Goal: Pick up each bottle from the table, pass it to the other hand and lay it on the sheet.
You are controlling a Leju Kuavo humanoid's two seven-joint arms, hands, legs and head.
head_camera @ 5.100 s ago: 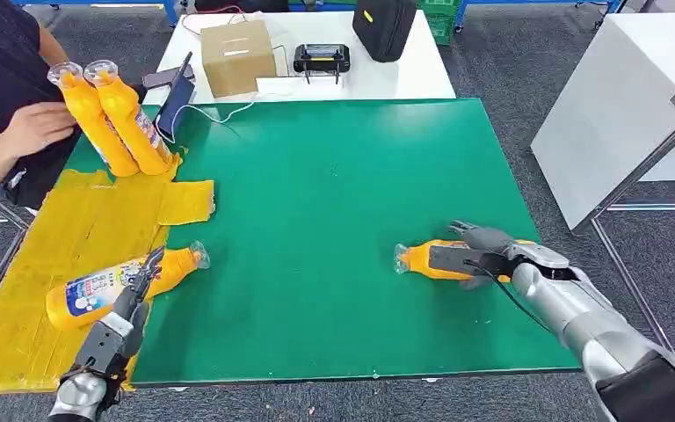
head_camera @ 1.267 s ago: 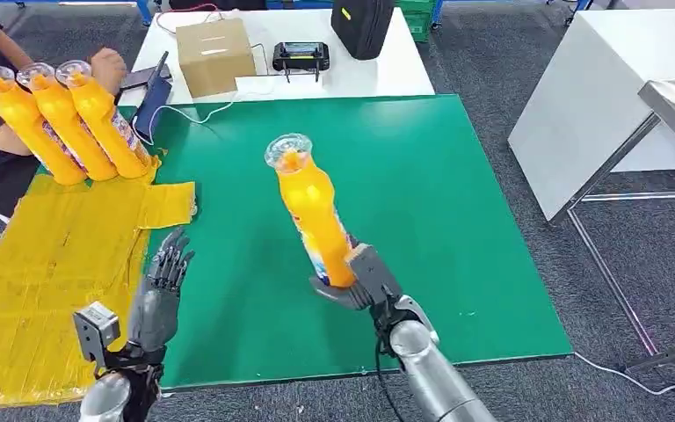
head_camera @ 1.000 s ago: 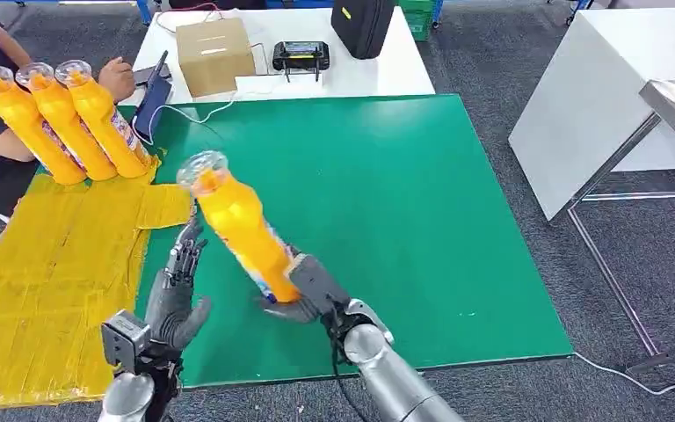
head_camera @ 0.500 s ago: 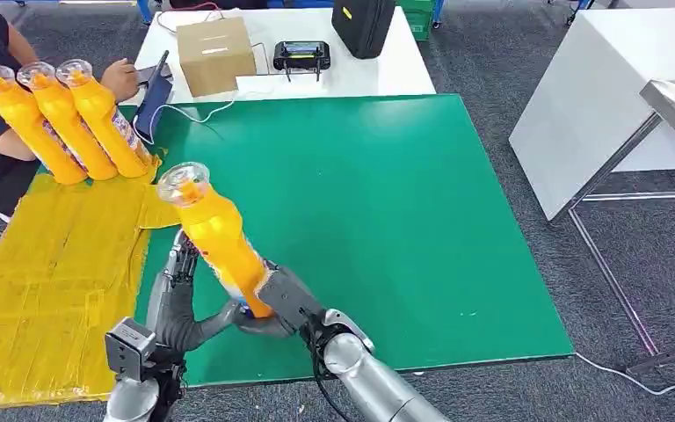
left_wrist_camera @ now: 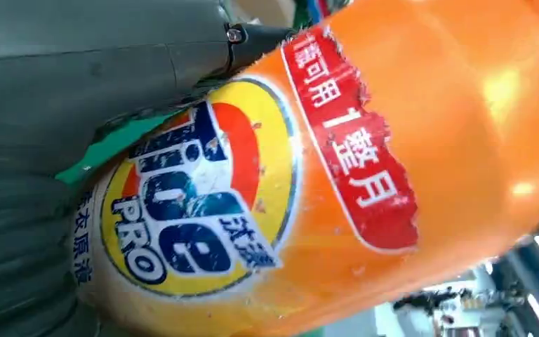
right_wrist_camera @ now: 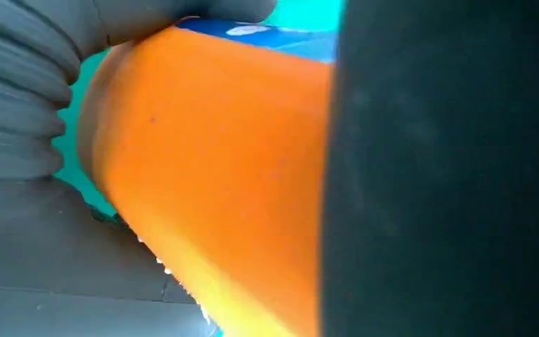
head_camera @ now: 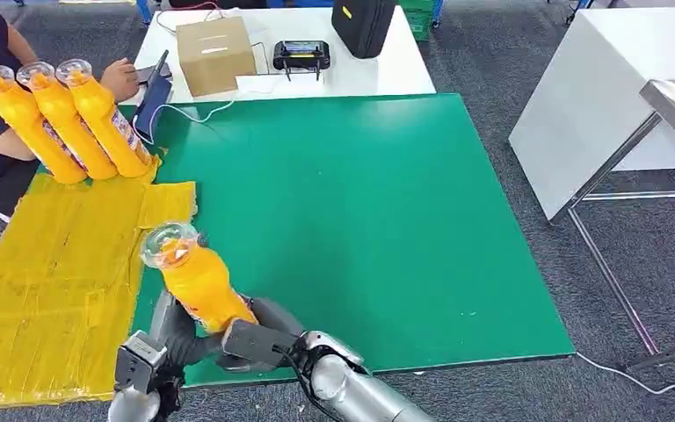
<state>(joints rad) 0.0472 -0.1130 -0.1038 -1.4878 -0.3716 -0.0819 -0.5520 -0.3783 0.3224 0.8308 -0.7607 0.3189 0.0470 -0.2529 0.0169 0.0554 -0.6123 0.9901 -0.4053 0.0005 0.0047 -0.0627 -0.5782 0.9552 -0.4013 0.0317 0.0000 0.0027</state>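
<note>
1. The orange plastic bottle with a clear cap is up in the air, over the near edge of the green table mat, close to the yellow sheet. It tilts, with the cap end up and leaning toward the sheet.
2. Up close, the bottle has a round yellow label with blue letters and a red strip with white writing. Its orange side is smooth and shiny.
3. The right hand wraps around the bottom part of the bottle and holds it.
4. The left hand is right against the bottle from the other side, with its grey fingers beside the label. I cannot tell if it grips the bottle or only touches it.
5. Three more orange bottles stand side by side at the far end of the yellow sheet, next to a person's hand.
</note>
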